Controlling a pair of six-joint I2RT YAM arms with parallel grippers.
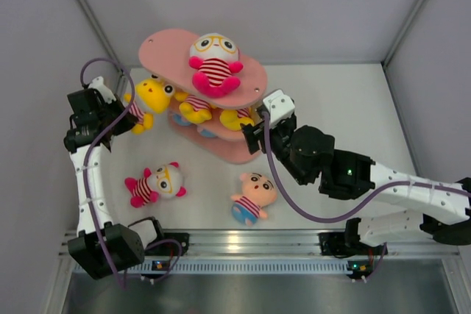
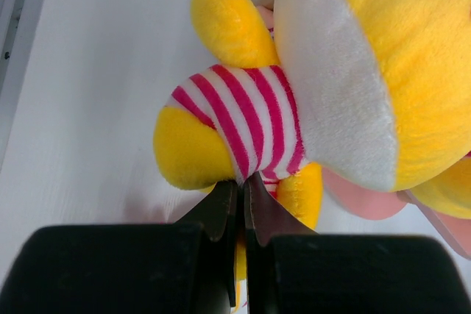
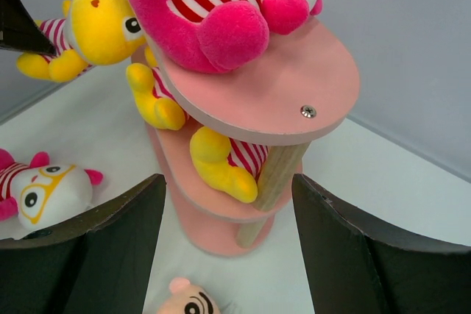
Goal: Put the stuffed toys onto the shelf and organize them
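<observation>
Left fingers (image 2: 219, 215) pinch a yellow striped-shirt plush doll (image 2: 243, 123), its face cut off at frame edge. Right fingers (image 3: 110, 233) stand wide, empty, before the pink three-tier shelf (image 3: 294, 86).

- Left arm (image 1: 87, 182): white links rise from the base at the near-left corner, and the dark wrist is turned inward to the right.
- Left end effector (image 2: 241, 182): jaws pressed together, pinching the striped shirt of a yellow stuffed toy (image 2: 346, 56).
- Right arm (image 1: 383, 182): raised high from the near-right base, running diagonally toward the middle.
- Right end effector (image 3: 228, 189): fingers spread wide apart, gripping nothing.
</observation>
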